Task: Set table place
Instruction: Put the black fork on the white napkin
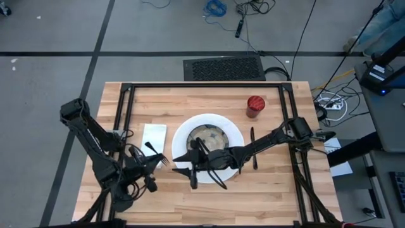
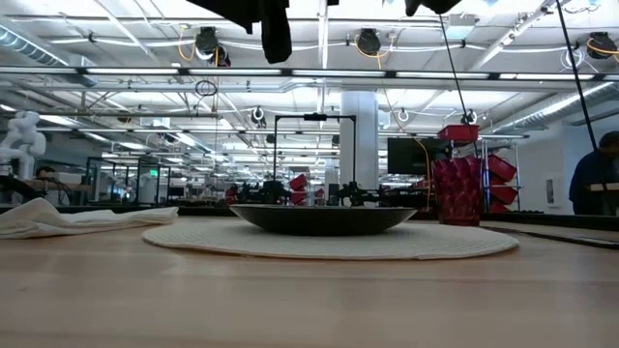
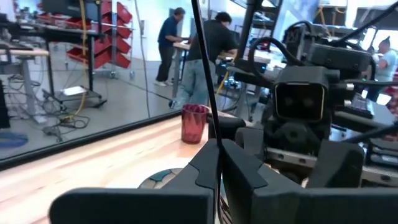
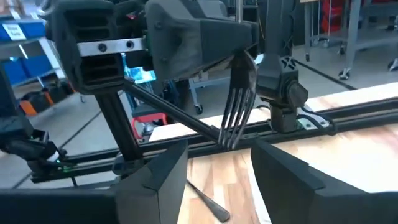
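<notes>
Fork held up beside the plate

We see the left end effector (image 1: 158, 162) clamped on a fork (image 4: 239, 102), just left of the plate (image 1: 237, 134) mid-bench (image 1: 278, 196); the right end effector (image 1: 190, 171) hangs wide at the plate's near rim, cup (image 1: 255, 106) beyond.

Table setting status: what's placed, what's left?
Placed: plate with bowl on it, napkin left of it, red cup, one dark utensil right of the plate. In hand: left gripper shut on fork, right gripper open opposite. Left: set the fork down.
</notes>
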You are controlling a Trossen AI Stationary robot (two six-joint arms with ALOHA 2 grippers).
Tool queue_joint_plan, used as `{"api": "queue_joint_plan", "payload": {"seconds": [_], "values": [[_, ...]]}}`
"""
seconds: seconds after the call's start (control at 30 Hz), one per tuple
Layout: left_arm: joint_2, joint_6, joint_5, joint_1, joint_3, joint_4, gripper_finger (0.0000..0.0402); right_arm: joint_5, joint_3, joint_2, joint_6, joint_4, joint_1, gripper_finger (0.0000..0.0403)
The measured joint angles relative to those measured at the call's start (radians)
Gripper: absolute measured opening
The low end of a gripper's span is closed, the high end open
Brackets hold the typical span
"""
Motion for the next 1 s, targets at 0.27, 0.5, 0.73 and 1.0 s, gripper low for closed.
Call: {"api": "queue_joint_plan", "payload": {"seconds": [0.27, 0.5, 0.73, 1.0], "values": [[0.010, 0.203, 0.001, 0.041, 0.000, 0.218, 0.0000, -0.001, 0.000, 0.000, 0.069, 0.000, 0.002, 0.0167], [0.015, 0.545, 0.103, 0.042, 0.000, 0.500, 0.0000, -0.005, 0.000, 0.000, 0.089, 0.000, 0.016, 0.0167], [0.055, 0.854, 0.270, 0.082, 0.000, 0.767, 0.0000, -0.102, 0.000, 0.000, 0.080, 0.025, 0.040, 0.0167], [0.107, 1.018, 0.406, 0.112, 0.000, 0.941, 0.0000, -0.099, 0.000, -0.002, 0.069, 0.038, 0.071, 0.0142]]}}
